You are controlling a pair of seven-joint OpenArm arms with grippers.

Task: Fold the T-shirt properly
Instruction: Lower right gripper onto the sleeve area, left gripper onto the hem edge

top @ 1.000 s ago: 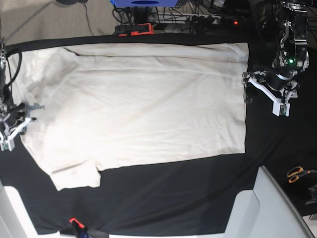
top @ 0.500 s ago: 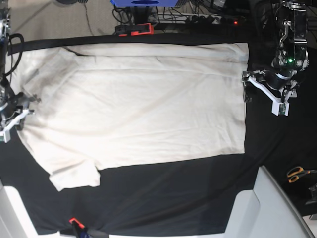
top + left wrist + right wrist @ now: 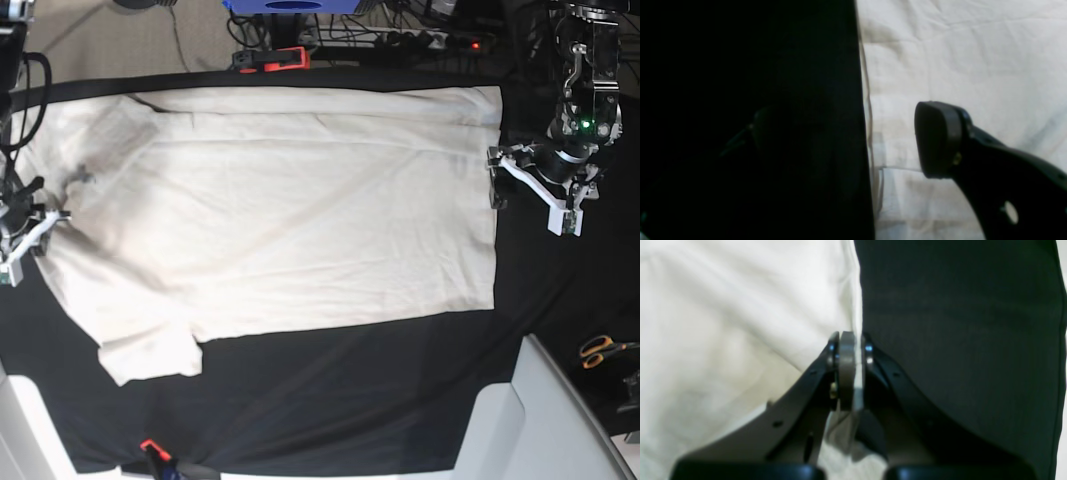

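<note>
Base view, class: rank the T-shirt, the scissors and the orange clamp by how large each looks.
1. T-shirt, by far the largest.
2. Orange clamp.
3. Scissors, partly cut off at the edge, so the last two are close.

Base view: even overhead light, sharp.
T-shirt (image 3: pixel 290 210): bright, nearly washed out.
Black cloth (image 3: pixel 750 100): left wrist view, no detail.
Wrist views: soft, blurred close up.

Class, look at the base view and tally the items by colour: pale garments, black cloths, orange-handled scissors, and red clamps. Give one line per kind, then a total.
Pale T-shirt: 1
Black cloth: 1
Orange-handled scissors: 1
Red clamps, one at the far edge, one at the near edge: 2
Total: 5
</note>
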